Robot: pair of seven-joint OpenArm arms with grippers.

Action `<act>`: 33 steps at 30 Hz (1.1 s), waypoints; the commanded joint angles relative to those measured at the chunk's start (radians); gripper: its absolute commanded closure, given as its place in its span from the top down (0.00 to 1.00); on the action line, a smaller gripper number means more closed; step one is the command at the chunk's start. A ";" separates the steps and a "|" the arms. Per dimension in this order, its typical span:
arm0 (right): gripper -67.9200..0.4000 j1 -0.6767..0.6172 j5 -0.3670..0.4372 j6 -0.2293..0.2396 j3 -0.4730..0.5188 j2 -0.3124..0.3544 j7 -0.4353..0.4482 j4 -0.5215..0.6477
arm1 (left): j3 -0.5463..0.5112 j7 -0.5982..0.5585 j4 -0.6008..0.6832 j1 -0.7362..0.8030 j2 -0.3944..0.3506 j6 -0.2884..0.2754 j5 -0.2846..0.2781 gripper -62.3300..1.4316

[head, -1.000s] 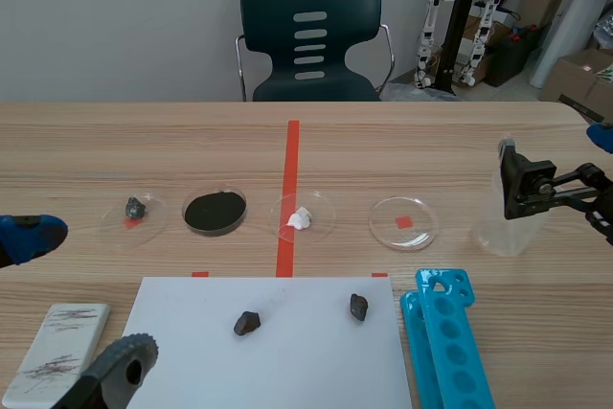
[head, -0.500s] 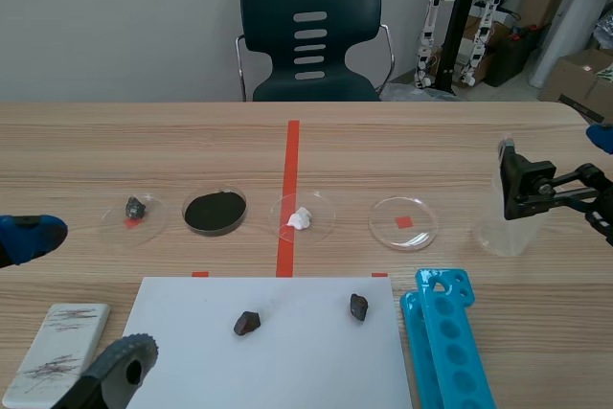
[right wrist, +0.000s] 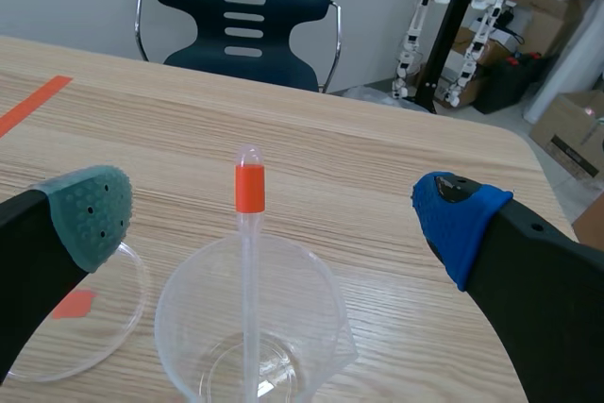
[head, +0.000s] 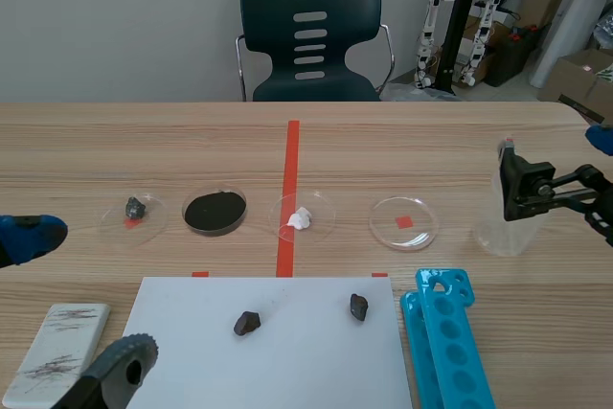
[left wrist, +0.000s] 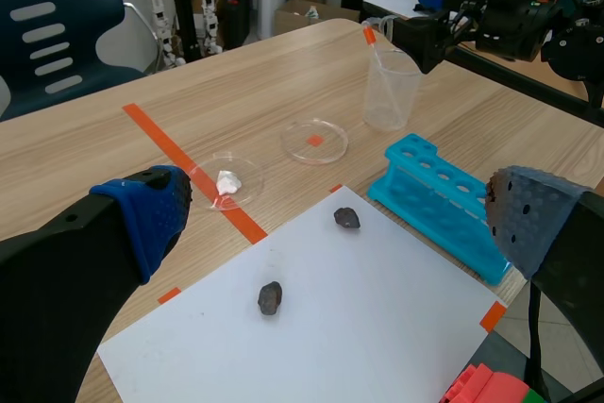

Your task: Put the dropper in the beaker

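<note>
Dropper [right wrist: 248, 261]: upright in beaker [right wrist: 311, 313], by table's [head: 556, 280] right edge.
Right gripper [right wrist: 276, 219]: fingers spread, flanking it.
Left gripper [left wrist: 337, 219]: fingers spread, empty.
Risk: I could clip it withdrawing, toppling the beaker.

dropper [right wrist: 247, 271]: upright inside the beaker [right wrist: 316, 313]
beaker: at the right end of the worktop [head: 96, 141]
right claw [right wrist: 274, 219]: above the beaker, one finger on each side of the dropper, apart from it
dishes [head: 378, 229]: four in a row, left of the beaker
sheet [head: 287, 361]: in front of the dishes, two stones [head: 247, 323] on it
rack [head: 450, 352]: just right of the sheet
chair [head: 309, 31]: behind the worktop
</note>
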 commanded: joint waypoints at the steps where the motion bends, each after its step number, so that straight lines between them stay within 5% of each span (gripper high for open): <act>1: 0.92 0.014 0.006 0.000 0.004 0.013 0.008 0.012 | 0.001 -0.019 0.023 -0.001 0.002 -0.002 -0.010 1.00; 33: 0.92 0.015 0.006 0.000 0.004 0.013 -0.007 0.012 | 0.001 -0.019 0.023 -0.001 0.002 -0.002 -0.010 1.00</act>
